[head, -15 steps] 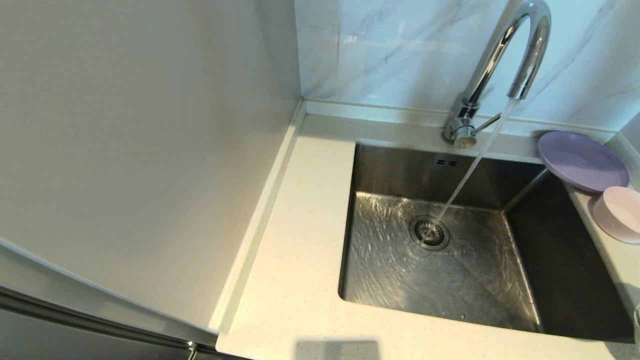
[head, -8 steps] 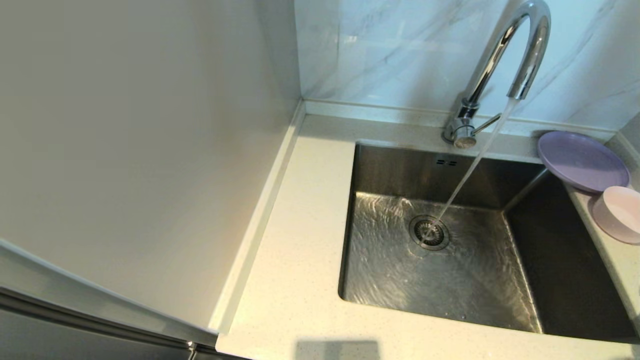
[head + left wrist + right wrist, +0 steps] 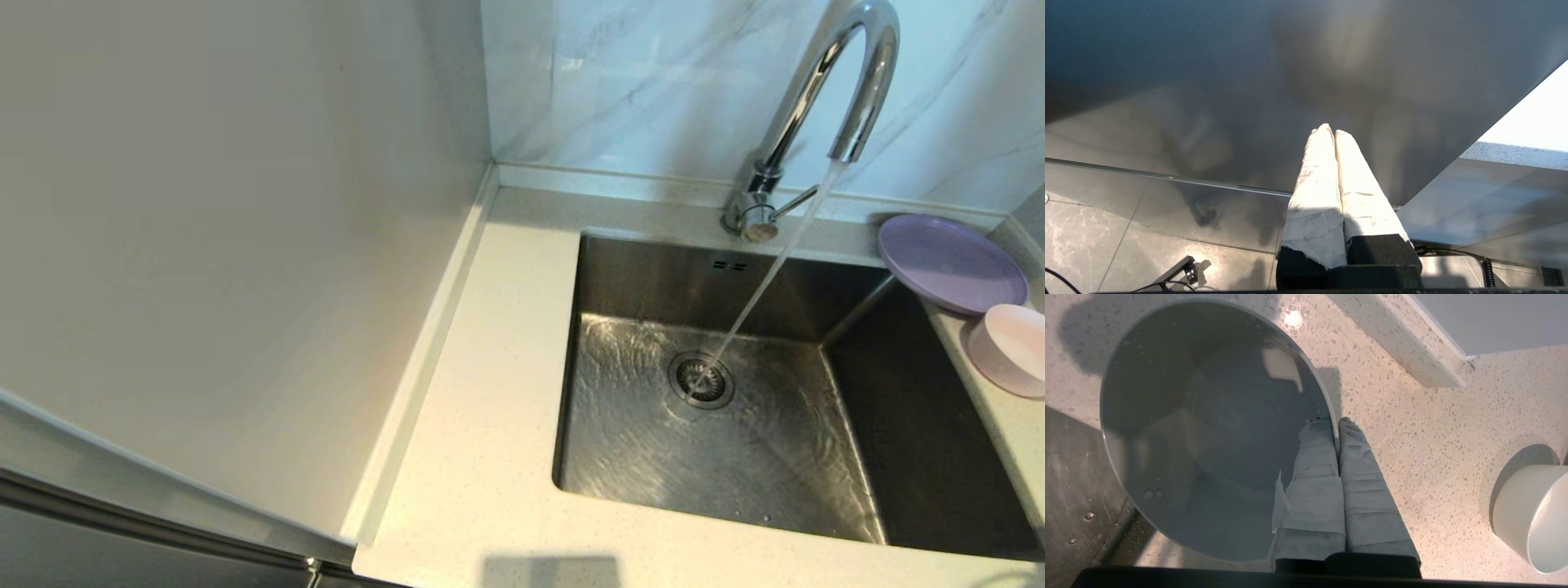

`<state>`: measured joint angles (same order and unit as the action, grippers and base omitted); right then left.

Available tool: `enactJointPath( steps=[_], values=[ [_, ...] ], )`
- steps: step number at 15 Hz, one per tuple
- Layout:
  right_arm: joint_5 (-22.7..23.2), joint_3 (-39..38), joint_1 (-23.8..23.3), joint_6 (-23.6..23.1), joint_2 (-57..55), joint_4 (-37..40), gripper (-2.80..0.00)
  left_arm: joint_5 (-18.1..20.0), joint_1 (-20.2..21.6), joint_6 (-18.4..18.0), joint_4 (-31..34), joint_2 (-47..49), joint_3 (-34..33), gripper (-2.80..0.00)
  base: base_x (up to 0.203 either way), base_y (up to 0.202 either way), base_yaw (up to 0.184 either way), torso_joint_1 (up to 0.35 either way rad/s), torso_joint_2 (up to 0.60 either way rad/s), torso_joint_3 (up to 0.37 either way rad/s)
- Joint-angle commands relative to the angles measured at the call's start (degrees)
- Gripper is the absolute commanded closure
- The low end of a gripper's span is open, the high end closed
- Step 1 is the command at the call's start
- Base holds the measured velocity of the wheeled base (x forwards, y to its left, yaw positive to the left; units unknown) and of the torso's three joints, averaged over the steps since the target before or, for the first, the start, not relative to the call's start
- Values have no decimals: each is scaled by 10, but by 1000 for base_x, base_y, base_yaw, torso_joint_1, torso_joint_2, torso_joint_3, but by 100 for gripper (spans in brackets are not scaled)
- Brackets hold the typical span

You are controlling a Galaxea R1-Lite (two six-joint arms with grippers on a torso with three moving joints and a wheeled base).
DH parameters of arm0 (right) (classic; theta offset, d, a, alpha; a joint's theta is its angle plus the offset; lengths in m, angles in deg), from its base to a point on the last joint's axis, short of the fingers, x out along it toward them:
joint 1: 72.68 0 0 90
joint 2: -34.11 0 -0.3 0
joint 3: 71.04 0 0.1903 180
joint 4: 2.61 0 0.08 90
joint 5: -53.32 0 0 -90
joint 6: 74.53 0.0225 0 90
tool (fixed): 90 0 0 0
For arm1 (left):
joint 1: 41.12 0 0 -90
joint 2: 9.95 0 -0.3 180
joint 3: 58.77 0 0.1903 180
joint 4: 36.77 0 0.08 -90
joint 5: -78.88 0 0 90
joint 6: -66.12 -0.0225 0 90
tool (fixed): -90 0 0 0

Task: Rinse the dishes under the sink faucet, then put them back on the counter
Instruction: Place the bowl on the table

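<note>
- Over the counter beside the sink, the right gripper has its wrapped fingers pinched on the rim of a grey bowl, one finger inside, one outside.
- Drops of water cling to the inside of that bowl, which overlaps the sink's edge in the right wrist view; I cannot tell whether it rests on the counter.
- A white cup stands well apart from it on the counter.
- Head view: the faucet runs, and its stream falls onto the drain of the sink.
- The lilac plate and the pink bowl sit just beside each other on the counter right of the sink, the plate's edge jutting over the basin.
- The left gripper hangs parked beside the counter, its fingers pressed together and holding nothing.
</note>
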<state>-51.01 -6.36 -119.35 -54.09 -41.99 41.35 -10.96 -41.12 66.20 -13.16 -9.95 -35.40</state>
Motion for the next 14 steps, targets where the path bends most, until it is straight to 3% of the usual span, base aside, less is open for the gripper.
enactJointPath(
  steps=[1, 14],
  values=[
    [0, 5, 0, 1, -9, 2, 0, 0, 0, 0, 0, 0, 0, 0, 0, 0, 0, 0, 0, 0],
    [3, 17, 1, -18, -50, -27, 0, 0, 0, 0, 0, 0, 0, 0, 0, 0, 0, 0, 0, 0]
  ],
)
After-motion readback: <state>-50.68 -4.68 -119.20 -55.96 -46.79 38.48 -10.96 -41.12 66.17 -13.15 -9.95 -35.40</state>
